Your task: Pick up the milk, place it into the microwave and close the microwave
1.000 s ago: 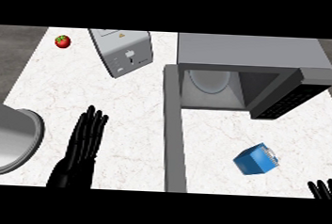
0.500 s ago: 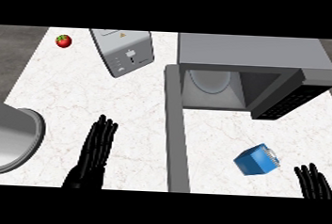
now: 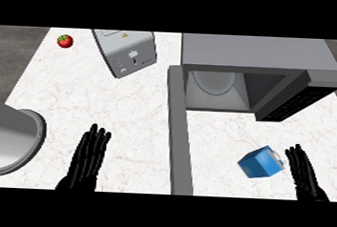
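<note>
Scanning from the left: steel bowl (image 3: 11, 139) at the counter edge, tomato (image 3: 64, 40) far back, toaster (image 3: 125, 52) beside it. Left hand (image 3: 86, 160) rests open, fingers straight, holding nothing. Microwave (image 3: 261, 71) stands with its door (image 3: 179, 130) swung wide, cavity bare. Blue milk carton (image 3: 260, 162) sits tilted on the counter in front of the cavity, just left of the right hand (image 3: 306, 176), open and not touching. Carton likely light, stiff-walled, smooth; best taken across two opposite flat faces.
</note>
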### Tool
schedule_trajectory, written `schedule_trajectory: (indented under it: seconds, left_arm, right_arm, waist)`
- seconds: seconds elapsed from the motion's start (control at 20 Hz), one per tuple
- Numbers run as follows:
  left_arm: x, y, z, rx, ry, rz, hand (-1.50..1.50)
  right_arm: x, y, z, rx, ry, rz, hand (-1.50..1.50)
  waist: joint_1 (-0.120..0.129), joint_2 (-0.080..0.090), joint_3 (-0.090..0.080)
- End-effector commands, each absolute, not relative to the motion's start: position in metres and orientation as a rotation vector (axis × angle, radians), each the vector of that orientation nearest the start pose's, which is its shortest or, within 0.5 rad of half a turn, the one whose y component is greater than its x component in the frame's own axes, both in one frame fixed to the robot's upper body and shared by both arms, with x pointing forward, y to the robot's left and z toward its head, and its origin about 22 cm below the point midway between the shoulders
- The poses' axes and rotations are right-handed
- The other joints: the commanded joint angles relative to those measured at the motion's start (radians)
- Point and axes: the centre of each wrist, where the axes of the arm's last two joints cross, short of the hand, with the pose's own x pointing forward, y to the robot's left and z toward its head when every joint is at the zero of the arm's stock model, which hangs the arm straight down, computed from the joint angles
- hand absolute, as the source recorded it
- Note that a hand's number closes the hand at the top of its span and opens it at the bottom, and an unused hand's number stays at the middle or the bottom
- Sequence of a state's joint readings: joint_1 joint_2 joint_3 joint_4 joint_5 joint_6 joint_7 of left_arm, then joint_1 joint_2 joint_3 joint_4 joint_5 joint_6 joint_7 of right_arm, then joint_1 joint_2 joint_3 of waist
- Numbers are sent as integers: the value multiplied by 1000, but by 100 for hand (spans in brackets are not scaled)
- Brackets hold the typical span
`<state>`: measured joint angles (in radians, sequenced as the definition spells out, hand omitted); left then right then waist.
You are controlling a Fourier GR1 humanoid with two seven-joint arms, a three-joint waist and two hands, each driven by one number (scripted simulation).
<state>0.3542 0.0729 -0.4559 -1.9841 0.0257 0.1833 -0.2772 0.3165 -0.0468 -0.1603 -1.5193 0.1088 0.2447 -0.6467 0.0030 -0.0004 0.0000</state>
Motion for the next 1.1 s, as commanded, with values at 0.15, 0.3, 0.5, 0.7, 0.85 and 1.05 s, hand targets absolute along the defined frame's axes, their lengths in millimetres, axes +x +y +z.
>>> schedule_trajectory:
  seconds: [0.15, 0.3, 0.5, 0.7, 0.85, 1.05]
  left_arm:
    - [135, 190, 29, -202, -1879, 18, -150]
    - [137, 200, 20, -187, -1879, 29, -150]
    - [130, 232, 39, -169, -1897, 21, -150]
    - [134, 238, 33, -175, -1895, 12, -150]
    - [128, 259, 19, -182, -1897, 29, -150]
    - [122, 244, 20, -187, -1864, 16, -150]
  right_arm:
    - [167, -324, -95, -159, -1845, 119, -150]
    - [178, -302, -117, -220, -1847, 138, -150]
    - [192, -317, -120, -207, -1856, 120, -150]
    - [205, -325, -123, -233, -1875, 73, 150]
    - [215, -327, -129, -315, -1861, 103, 150]
    - [225, -317, -141, -339, -1817, 189, 150]
  waist:
    - [2, 0, 0]
    - [4, 1, 0]
    - [4, 0, 0]
    - [3, 1, 0]
    - [7, 1, 0]
    - [9, 2, 1]
